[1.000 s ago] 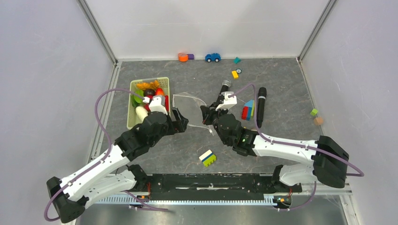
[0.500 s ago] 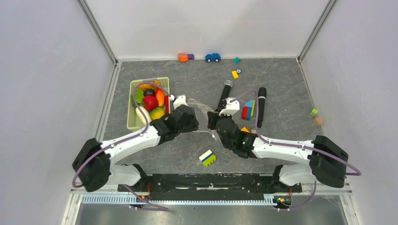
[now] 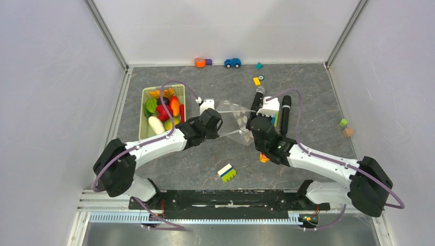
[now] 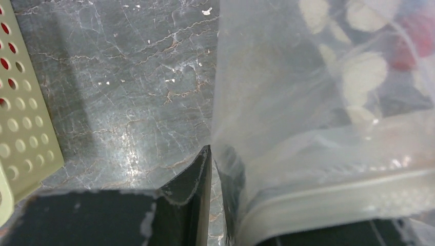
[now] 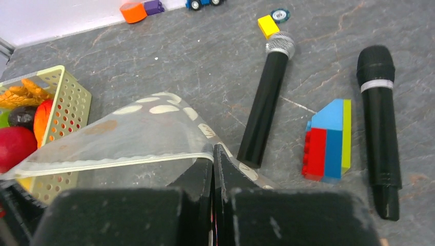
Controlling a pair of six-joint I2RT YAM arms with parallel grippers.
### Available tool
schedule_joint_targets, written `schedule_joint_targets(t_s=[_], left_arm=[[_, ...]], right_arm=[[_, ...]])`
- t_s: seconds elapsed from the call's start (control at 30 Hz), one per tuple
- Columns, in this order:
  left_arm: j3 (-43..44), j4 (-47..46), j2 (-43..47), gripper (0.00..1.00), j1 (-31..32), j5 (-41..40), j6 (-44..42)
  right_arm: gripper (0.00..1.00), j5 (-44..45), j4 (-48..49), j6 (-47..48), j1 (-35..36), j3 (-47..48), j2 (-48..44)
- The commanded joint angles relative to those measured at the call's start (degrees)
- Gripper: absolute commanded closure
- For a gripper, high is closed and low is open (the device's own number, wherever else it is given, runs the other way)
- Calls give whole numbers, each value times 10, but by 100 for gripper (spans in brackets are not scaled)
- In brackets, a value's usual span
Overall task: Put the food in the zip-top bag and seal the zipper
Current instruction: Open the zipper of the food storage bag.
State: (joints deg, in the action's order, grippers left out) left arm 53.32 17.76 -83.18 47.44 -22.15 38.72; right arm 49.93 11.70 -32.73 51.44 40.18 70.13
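Marbled grey tabletop (image 3: 308, 82) — filmy, dotted zip-top bag (image 3: 233, 120)

No readable text, label, brand, number or sign is showing in any view. The clear plastic zip-top bag (image 5: 143, 136) is showing only pale round dots, and the red, blue and yellow-green stack of building blocks (image 5: 328, 141) is showing plain colours.
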Motion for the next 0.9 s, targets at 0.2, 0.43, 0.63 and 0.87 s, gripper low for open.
schedule_joint_targets(t_s=[0.2,0.43,0.63,0.87], left_arm=[[30,38,-17,82,-40,3,-95],[30,27,11,81,-40,22,-112],[23,24,2,83,-40,37,-113],[18,-21,2,83,-39,138,-111]], right_arm=[[100,-206,-26,318,-35,141,-13],[100,-232,-171,519,-35,258,35],[100,-216,-189,661,-34,174,-25],[100,-301,-168,601,-35,134,-87]])
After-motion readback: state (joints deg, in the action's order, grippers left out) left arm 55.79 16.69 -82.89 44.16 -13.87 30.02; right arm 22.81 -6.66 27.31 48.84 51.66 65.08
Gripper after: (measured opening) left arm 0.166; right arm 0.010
